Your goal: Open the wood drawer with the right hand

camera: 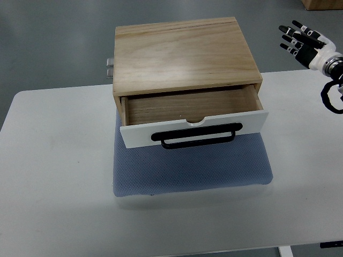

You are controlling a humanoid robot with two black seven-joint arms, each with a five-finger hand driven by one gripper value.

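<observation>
Fingers (293, 38) of the right hand (303, 40) are spread and straight, holding nothing, their dark tips aimed toward the upper left, away from the wrist. The hand hangs off the far right corner of the wood drawer box (185, 53), well apart from it and beyond the back edge of the bench (53, 160). Its white wrist leads down and right to the picture's edge, where a loop of black cable (331, 96) curls just below.

The box sits at the middle of the bench on a blue mat (187, 166) that reaches out in front of it. The drawer (193, 115) is pulled partway out of the box toward the camera, its wooden inside showing bare. Its white front (139, 134) carries a black bar handle (197, 135), with a small notch cut in the top edge just above it. Nothing touches the handle.
</observation>
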